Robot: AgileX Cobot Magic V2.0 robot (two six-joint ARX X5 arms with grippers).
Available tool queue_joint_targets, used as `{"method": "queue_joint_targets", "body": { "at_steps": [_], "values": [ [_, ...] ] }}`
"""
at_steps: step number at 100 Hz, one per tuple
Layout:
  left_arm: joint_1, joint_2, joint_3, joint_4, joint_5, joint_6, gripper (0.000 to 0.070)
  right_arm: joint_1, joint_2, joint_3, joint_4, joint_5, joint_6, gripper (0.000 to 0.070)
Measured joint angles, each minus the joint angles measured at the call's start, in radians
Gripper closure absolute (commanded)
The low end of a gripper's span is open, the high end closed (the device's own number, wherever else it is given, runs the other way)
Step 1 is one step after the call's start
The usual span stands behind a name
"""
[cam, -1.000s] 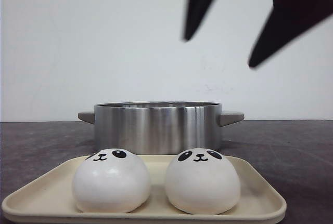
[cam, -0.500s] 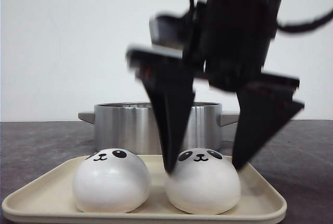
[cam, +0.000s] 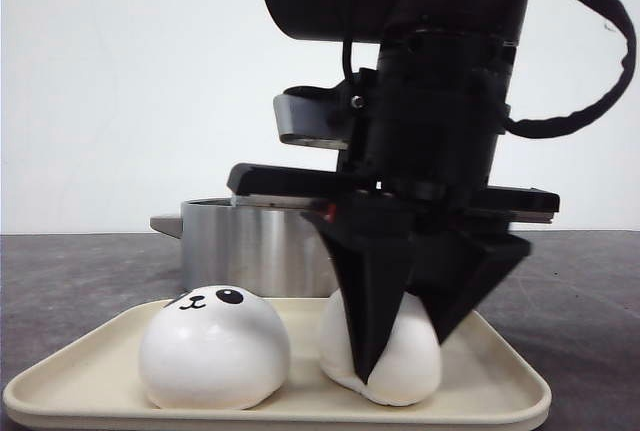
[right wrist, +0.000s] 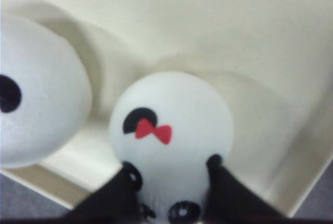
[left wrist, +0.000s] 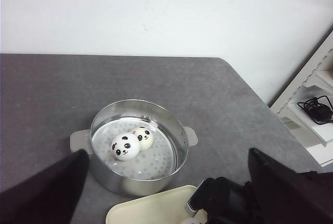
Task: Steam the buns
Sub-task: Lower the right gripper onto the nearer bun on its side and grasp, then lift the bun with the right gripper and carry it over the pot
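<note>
On the cream tray (cam: 90, 376) at the near edge of the tabletop (cam: 70, 261), the left bun (cam: 214, 347) sits free at about 9 o'clock from its neighbour, face up and untouched. Beside it the right bun (cam: 400, 356) stands between the black fingers of the right hand (cam: 400, 346), which press its flanks from both sides and are narrowed onto it; the right wrist view shows the fingertips (right wrist: 130, 174) bearing on the soft dome beside its red bow. At 12 o'clock behind the tray stands the steel pot (cam: 250, 246), and the left wrist view shows two more buns (left wrist: 131, 143) lying on its perforated insert. The left hand (left wrist: 166, 193) hangs wide apart above the pot, holding nothing. The step in hand looks like lifting this bun into the pot: squeeze only enough to hold, rise straight up clear of the tray rim, carry it over the pot wall and lower it onto a bare part of the insert, away from the two buns.
</note>
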Motion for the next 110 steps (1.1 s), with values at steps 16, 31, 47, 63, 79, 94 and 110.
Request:
{"method": "queue_joint_targets", "body": {
  "at_steps": [16, 31, 47, 63, 79, 94, 110],
  "values": [
    [0.000, 0.000, 0.000, 0.000, 0.000, 0.000, 0.0120, 0.005, -0.013, 0.000, -0.006, 0.040, -0.003, 0.0690],
    [0.000, 0.000, 0.000, -0.001, 0.000, 0.000, 0.0120, 0.048, -0.175, 0.025, -0.064, 0.042, -0.013, 0.0692],
    [0.000, 0.000, 0.000, 0.000, -0.025, 0.001, 0.0120, 0.063, -0.359, 0.209, -0.042, 0.121, -0.066, 0.0693],
    [0.000, 0.000, 0.000, 0.001, -0.046, 0.009, 0.0120, -0.039, -0.354, 0.396, -0.042, 0.179, -0.179, 0.0693],
    [0.000, 0.005, 0.000, 0.013, -0.048, 0.019, 0.0120, -0.165, -0.227, 0.473, -0.044, 0.116, -0.278, 0.0693],
    [0.000, 0.008, 0.000, 0.025, -0.049, 0.020, 0.0120, -0.257, -0.070, 0.473, -0.059, 0.057, -0.319, 0.0693],
    [0.000, 0.009, 0.000, 0.025, -0.049, 0.020, 0.0120, -0.308, 0.105, 0.472, -0.060, 0.043, -0.348, 0.0693]
  ]
}}
